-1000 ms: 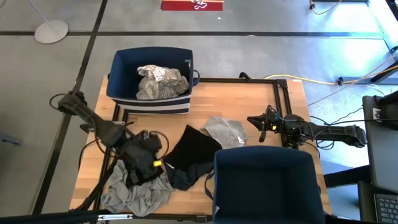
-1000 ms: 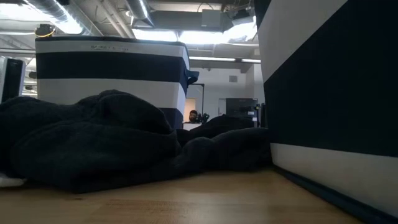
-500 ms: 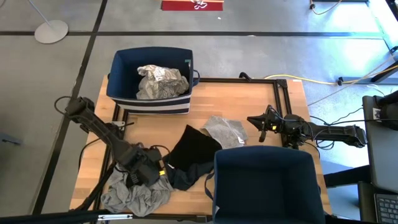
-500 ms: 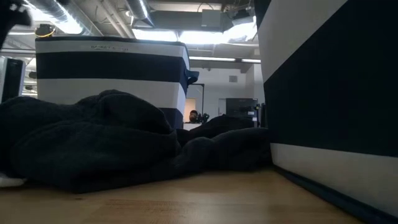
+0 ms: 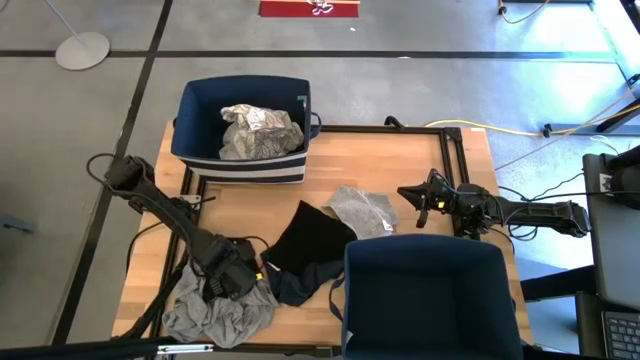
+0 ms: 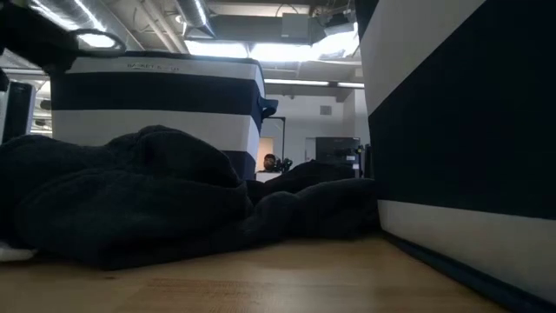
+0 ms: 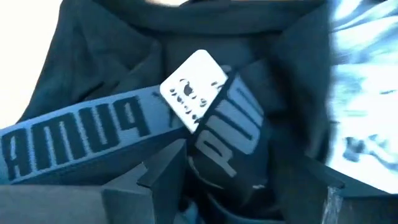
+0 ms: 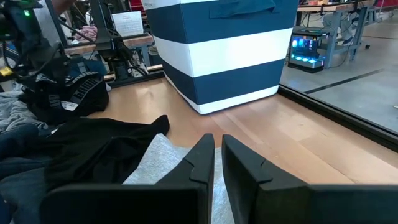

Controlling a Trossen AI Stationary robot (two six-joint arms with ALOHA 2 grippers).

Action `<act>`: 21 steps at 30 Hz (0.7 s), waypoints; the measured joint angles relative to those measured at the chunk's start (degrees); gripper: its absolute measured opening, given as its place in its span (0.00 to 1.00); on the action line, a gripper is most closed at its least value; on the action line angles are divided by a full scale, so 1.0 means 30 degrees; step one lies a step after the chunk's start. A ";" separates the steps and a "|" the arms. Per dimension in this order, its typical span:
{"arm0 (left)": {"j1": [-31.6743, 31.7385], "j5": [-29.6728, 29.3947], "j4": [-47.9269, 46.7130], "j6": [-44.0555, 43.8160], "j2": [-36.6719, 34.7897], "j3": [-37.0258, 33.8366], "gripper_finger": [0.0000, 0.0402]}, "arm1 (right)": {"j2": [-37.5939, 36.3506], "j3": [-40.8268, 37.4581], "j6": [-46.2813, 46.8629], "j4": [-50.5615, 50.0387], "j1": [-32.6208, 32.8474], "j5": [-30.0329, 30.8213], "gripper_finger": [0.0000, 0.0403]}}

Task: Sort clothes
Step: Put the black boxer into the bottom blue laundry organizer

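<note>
A: Where do the clothes lie?

B: Most sit at the near-left part of the wooden table [image 5: 400,170]. A dark garment with a lettered waistband [image 7: 118,127] is bunched under the left gripper [image 5: 232,272], and a white tag [image 7: 193,93] shows on it in the left wrist view. Just nearer lies a grey garment [image 5: 220,315] at the table's near-left corner.

A: And toward the middle?

B: A black garment [image 5: 315,238] is spread near the table's centre, with a dark navy piece [image 5: 300,282] touching its near edge. A light grey garment [image 5: 362,210] lies just to the right of the black one.

A: Is anything sorted?

B: A white patterned garment [image 5: 258,132] lies crumpled inside the far navy bin [image 5: 200,110], which has white stripes on its side. A second navy bin [image 5: 430,300] stands at the near right.

A: What about the claws?

B: The left gripper is down on the dark garment, fingers spread around the bunched fabric, though I cannot tell whether they are grasping it. The right gripper [image 5: 415,205] waits at the right side beside the light grey garment, its fingers nearly pressed together on nothing.
</note>
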 joint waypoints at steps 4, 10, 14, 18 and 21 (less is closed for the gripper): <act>-0.0007 0.0033 0.0049 -0.0150 -0.0007 -0.0498 0.51 | 0.0000 0.0000 0.0000 0.0000 -0.0007 0.0000 0.09; 0.0000 0.0008 0.1118 0.0478 -0.0015 -0.0723 0.50 | 0.0000 0.0000 0.0021 0.0000 -0.0006 0.0000 0.09; 0.0000 -0.0047 0.1644 0.0876 -0.0015 -0.0741 0.42 | 0.0000 0.0000 0.0007 0.0000 -0.0007 0.0000 0.09; 0.0010 -0.0032 0.1942 0.1220 -0.0015 -0.0741 0.29 | 0.0000 0.0000 0.0003 0.0000 -0.0005 0.0000 0.09; 0.0140 -0.0003 0.1934 0.1329 -0.0015 -0.0741 0.18 | 0.0000 0.0000 0.0000 0.0000 -0.0007 -0.0007 0.09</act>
